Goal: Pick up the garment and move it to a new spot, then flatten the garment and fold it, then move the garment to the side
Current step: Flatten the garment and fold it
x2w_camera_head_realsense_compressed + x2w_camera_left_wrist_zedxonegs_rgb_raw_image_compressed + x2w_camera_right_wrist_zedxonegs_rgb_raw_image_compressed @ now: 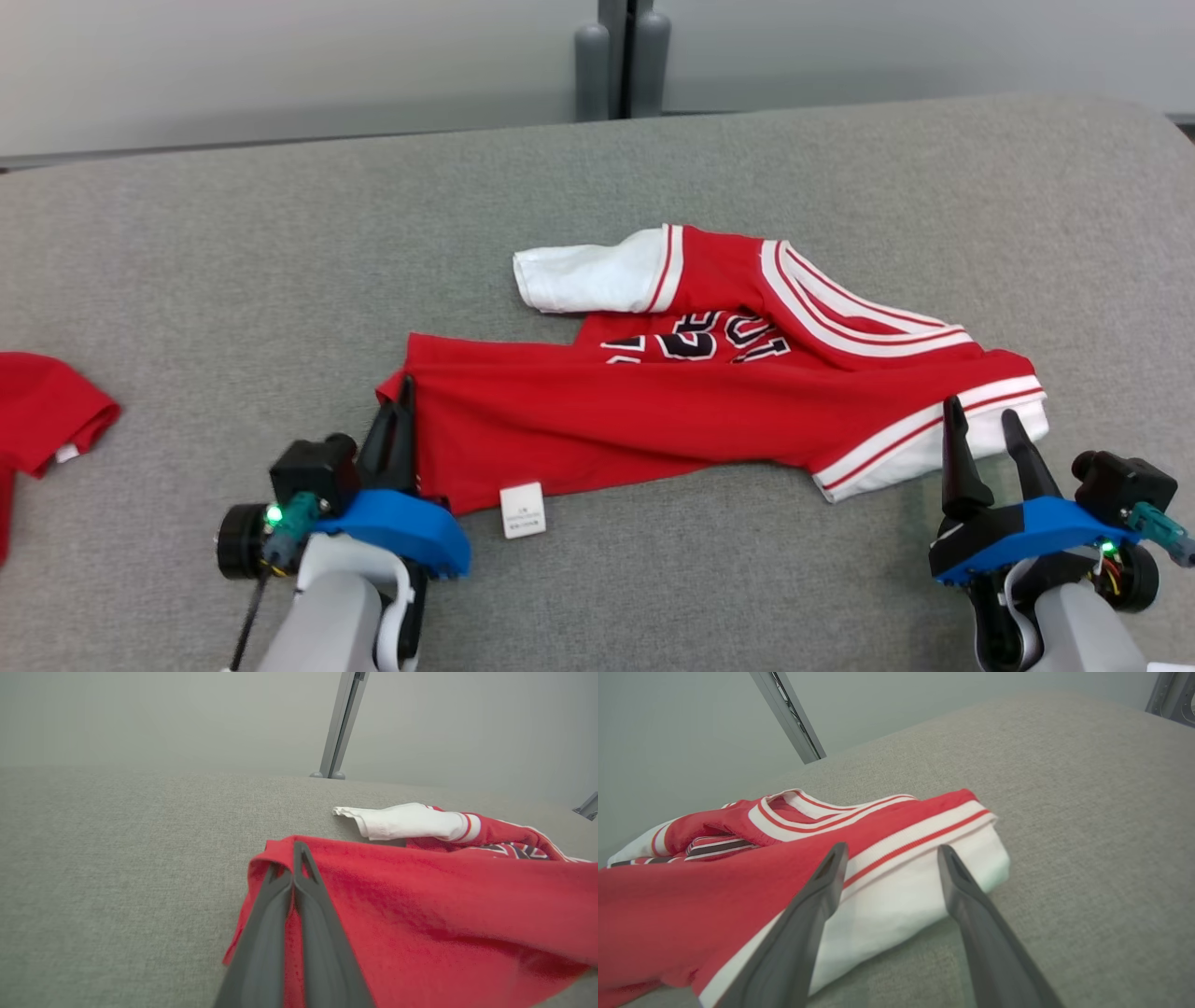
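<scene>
Even, soft light; faint shadows; wrist views slightly soft, wide-angle.

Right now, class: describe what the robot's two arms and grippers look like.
The left gripper and right gripper each have two long, dark, tapering fingers on a bright blue curved shell, beside a black camera block, a teal plug and a green light. The forearms are pale grey; a thin black cable runs beside the left one.

Red garment (653, 411) with white sleeves lies crumpled on the grey surface.
</scene>
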### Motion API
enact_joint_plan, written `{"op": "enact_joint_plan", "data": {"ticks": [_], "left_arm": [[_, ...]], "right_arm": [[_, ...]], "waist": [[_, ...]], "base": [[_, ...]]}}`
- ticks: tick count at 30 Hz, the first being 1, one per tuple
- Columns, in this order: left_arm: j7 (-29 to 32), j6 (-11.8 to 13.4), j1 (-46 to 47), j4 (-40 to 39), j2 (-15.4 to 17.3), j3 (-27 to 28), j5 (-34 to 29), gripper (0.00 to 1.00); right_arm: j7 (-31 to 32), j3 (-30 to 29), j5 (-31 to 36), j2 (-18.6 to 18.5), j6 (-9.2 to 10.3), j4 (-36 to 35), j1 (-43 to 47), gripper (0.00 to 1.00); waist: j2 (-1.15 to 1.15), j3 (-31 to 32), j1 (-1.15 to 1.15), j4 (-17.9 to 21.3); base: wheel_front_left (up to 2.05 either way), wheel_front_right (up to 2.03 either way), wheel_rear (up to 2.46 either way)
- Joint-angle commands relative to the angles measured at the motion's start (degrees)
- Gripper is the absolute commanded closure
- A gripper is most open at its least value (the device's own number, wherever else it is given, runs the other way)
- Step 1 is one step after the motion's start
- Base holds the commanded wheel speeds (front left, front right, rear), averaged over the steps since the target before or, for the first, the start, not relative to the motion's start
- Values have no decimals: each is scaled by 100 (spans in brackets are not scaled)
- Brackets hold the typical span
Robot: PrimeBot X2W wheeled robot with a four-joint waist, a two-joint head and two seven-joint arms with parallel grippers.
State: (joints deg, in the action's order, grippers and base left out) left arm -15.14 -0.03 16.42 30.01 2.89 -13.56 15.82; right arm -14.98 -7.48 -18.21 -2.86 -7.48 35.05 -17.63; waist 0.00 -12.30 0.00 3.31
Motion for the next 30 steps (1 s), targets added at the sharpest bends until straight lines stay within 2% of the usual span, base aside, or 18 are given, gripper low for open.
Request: {"op": "enact_joint_plan", "data": {"ticks": [1,2,4,5,6,7,15,20,23,30], "left_arm": [[-2,68,291,187,1,160,-27,100],[-1,72,373,279,0,224,-57,100],[-2,99,501,443,0,334,-82,84],[-1,126,546,529,0,384,-94,61],[-1,139,565,661,0,425,-50,11],[-2,157,627,676,1,483,-26,0],[-2,208,210,263,0,680,212,0],[-2,82,-323,-106,-4,409,433,0],[-1,-84,-559,-156,-4,95,581,0],[-2,-21,-762,114,0,-452,906,0]], "right_arm": [[-30,21,23,-14,-3,-51,-131,0],[-30,7,35,-15,-3,-68,-134,0],[-30,-12,43,-14,-3,-90,-138,0],[-30,-26,43,-13,-3,-104,-142,0],[-30,-37,42,-14,-3,-115,-143,0],[-30,-52,51,-15,-2,-117,-137,0],[-30,-90,45,-15,-3,-127,-26,0],[-30,-56,50,-16,-2,-95,96,0],[-30,-40,52,-15,-2,-78,158,0],[-30,-16,90,-15,-3,-26,172,0]], "waist": [[0,-89,0,80],[0,-125,0,102],[0,-179,0,136],[0,-189,0,138],[0,-190,0,138],[0,-185,0,132],[0,18,0,-29],[0,177,0,-130],[0,230,0,-147],[0,292,0,-78]], "base": [[0,0,0],[0,0,0],[0,0,0],[0,0,0],[0,0,0],[0,0,0],[0,0,0],[0,0,0],[0,0,0],[0,0,0]]}}
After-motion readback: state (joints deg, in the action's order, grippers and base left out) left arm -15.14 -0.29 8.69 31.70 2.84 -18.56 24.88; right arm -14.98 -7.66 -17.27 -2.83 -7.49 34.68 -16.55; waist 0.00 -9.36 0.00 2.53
